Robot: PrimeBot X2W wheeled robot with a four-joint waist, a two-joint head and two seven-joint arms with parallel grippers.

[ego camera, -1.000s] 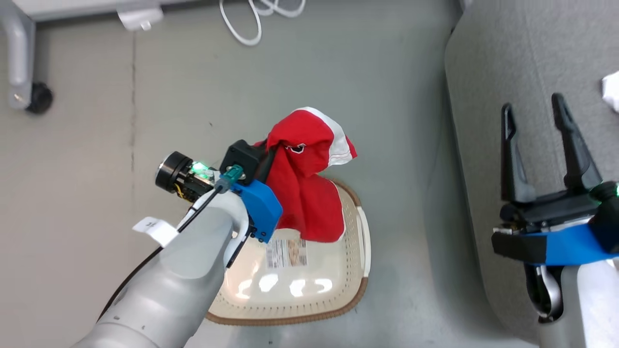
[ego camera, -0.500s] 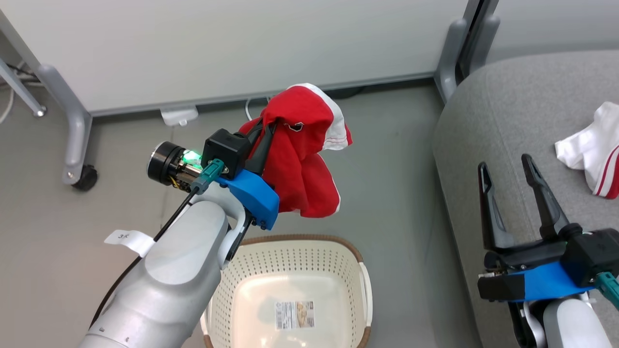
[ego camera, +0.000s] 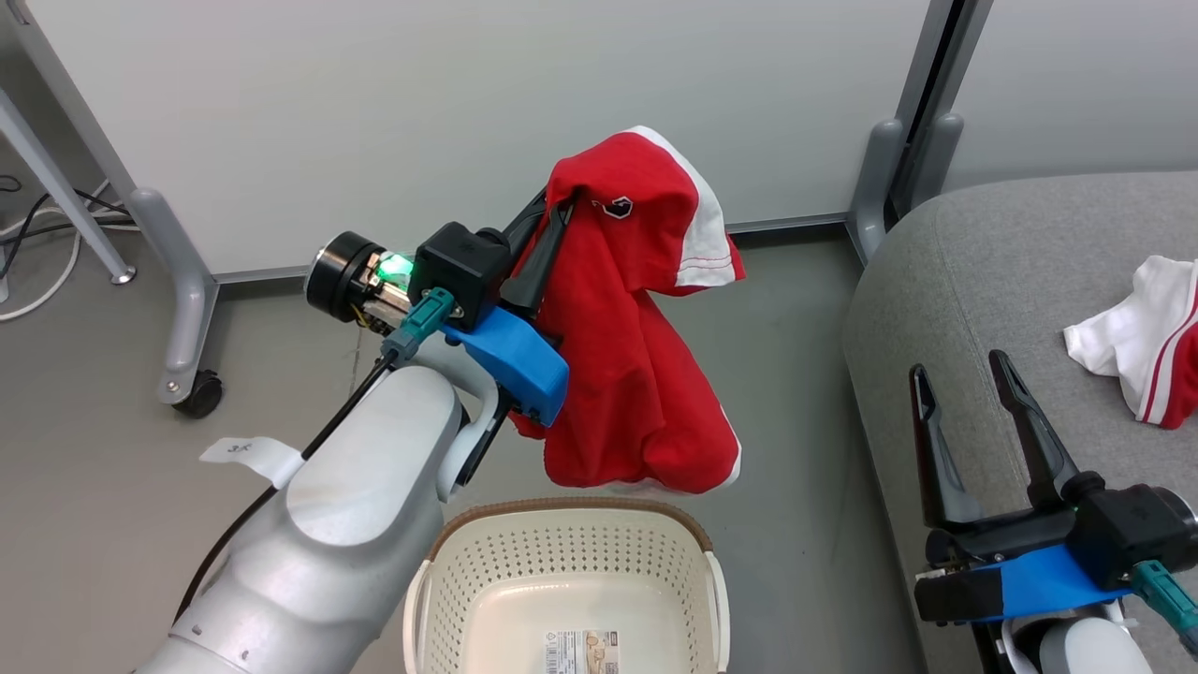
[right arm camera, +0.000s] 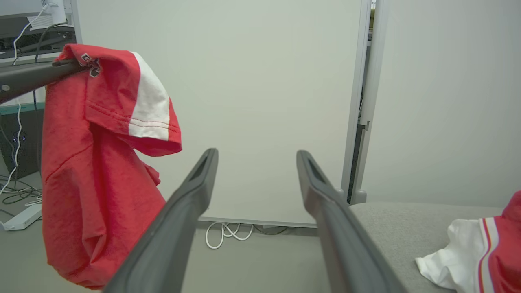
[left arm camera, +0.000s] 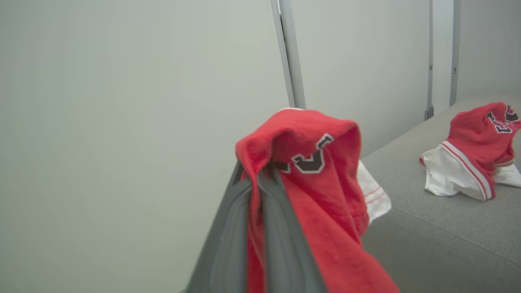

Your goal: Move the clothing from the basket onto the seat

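Observation:
A red garment (ego camera: 636, 346) with a white panel hangs from my left gripper (ego camera: 560, 213), which is shut on its upper fold; it dangles clear above the cream basket (ego camera: 571, 562). The left wrist view shows the cloth (left arm camera: 321, 195) pinched between the fingers (left arm camera: 281, 228). The same garment (right arm camera: 97, 171) hangs at the left of the right wrist view. Inside the basket only a label shows. My right gripper (ego camera: 959, 370) is open and holds nothing, over the left edge of the grey seat (ego camera: 992, 271). Another red-and-white piece of clothing (ego camera: 1146, 342) lies on the seat (left arm camera: 447, 228).
A white partition wall (ego camera: 468, 122) on grey legs with a caster (ego camera: 201, 393) stands behind the basket. A second panel post (ego camera: 889, 178) rises at the seat's corner. White cables (right arm camera: 228, 232) lie on the grey floor (ego camera: 94, 487) by the wall.
The camera has tilted up, so the basket sits lower in view. My left gripper has lifted the red garment out of the basket, higher and slightly toward the seat. The right gripper stays open.

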